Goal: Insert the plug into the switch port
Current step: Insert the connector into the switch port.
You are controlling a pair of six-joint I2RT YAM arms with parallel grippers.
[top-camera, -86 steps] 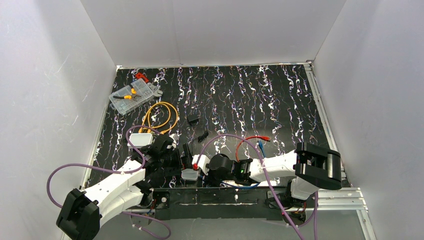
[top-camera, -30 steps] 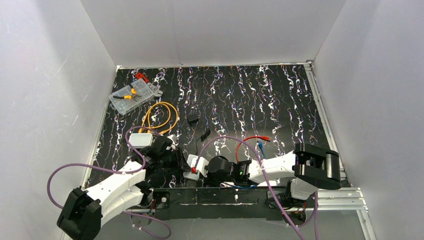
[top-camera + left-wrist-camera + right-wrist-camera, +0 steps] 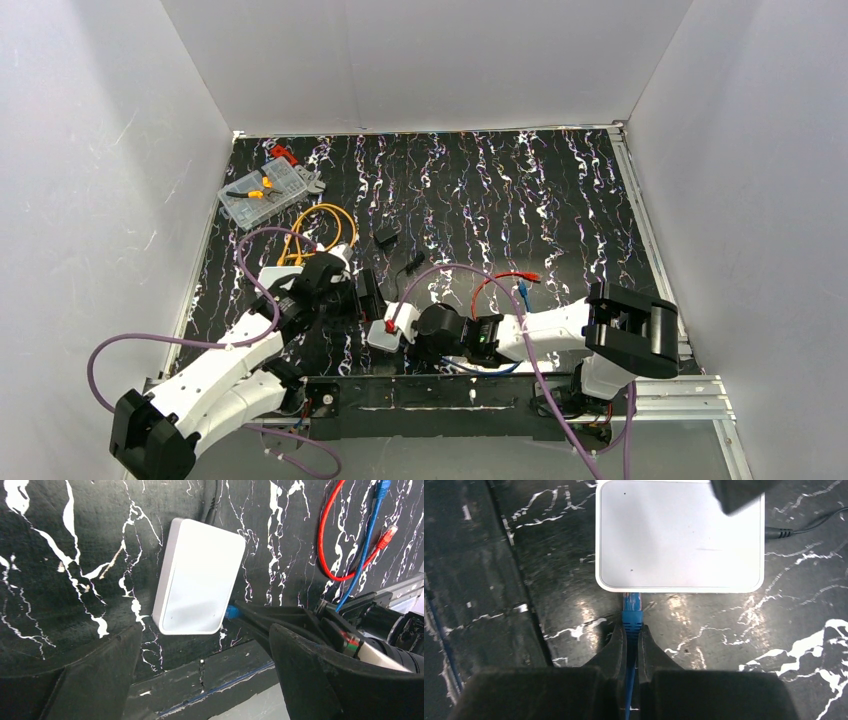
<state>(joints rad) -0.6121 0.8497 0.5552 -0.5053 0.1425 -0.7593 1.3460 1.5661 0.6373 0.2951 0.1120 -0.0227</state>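
The switch point(image 3: 679, 535) is a flat pale grey-white box lying on the black marbled mat, also seen in the left wrist view as the switch point(image 3: 197, 577) and from above as the switch point(image 3: 381, 338). The blue plug point(image 3: 632, 611) has its clear tip in the port on the box's right edge. My right gripper point(image 3: 630, 635) is shut on the plug's boot and cable. My left gripper point(image 3: 205, 680) stands wide open, apart from the box, one finger point(image 3: 739, 490) hanging over its far corner. In the left wrist view the plug point(image 3: 231, 611) meets the box's right side.
A black power lead point(image 3: 784, 531) plugs into the switch's far end. Red cable point(image 3: 500, 280) and blue cable point(image 3: 522, 292) lie right of the grippers. Orange cable point(image 3: 320, 230), a clear parts box point(image 3: 262, 190) and a small white box point(image 3: 280, 275) sit at left. The metal rail point(image 3: 420, 390) runs along the near edge.
My left gripper has drawn back from the switch. The switch now lies flat on the mat. My right gripper still holds the plug at the box.
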